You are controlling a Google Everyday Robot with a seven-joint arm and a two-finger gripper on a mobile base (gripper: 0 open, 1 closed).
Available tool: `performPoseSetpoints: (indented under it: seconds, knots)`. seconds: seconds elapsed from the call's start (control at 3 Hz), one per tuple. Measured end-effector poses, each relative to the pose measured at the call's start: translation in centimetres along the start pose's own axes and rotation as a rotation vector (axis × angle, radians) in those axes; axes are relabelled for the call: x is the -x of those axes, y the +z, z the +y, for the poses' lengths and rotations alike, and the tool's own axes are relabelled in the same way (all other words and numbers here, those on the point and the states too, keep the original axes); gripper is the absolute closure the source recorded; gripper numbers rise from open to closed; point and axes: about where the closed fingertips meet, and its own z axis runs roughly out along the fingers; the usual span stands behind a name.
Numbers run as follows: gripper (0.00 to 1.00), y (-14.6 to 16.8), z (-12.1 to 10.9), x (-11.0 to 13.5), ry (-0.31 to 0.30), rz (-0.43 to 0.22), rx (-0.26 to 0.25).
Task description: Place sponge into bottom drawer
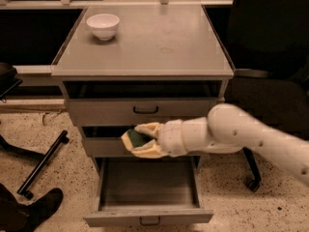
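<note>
Nearest the camera, the bottom drawer [147, 187] was seen pulled fully out, with its inside bare and a small dark handle [149, 221] on its front panel. A black shoe [44, 204] was noted on the speckled floor [227, 211] at near left, and a black bar [42, 164] lay slanted just beyond it.

Above the open drawer the gripper [139, 140] was held in the air, reached in from the right on a white arm [241, 137]. Its pale fingers [148, 128] were pinched on the sponge [136, 138], one above and one below. The sponge was gripped with its dark green layer towards the camera and its yellow foam showing at the left edge. It was placed in front of the middle drawer [102, 147], over the back part of the bottom drawer, and not inside it. A castor [251, 182] was seen on the floor at the right.

Farther back, the top drawer [106, 112] was seen with a black handle [146, 110] and a dark gap above its front. The grey cabinet top [154, 47] was recorded beyond that. A white bowl [103, 25] was set upright at its far left corner, well apart from the gripper. A dark chair [270, 57] was seen at far right.
</note>
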Motion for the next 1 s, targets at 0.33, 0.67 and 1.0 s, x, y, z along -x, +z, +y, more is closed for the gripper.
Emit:
performPoseSetpoints:
  seconds: [0.33, 0.67, 1.0]
  knots:
    - [1.00, 8.7, 1.3, -4.7, 0.084, -0.055, 0.033]
    - [1.00, 9.9, 1.2, -6.4, 0.127, -0.067, 0.018]
    - [1.00, 9.9, 1.2, -6.3, 0.124, -0.067, 0.020]
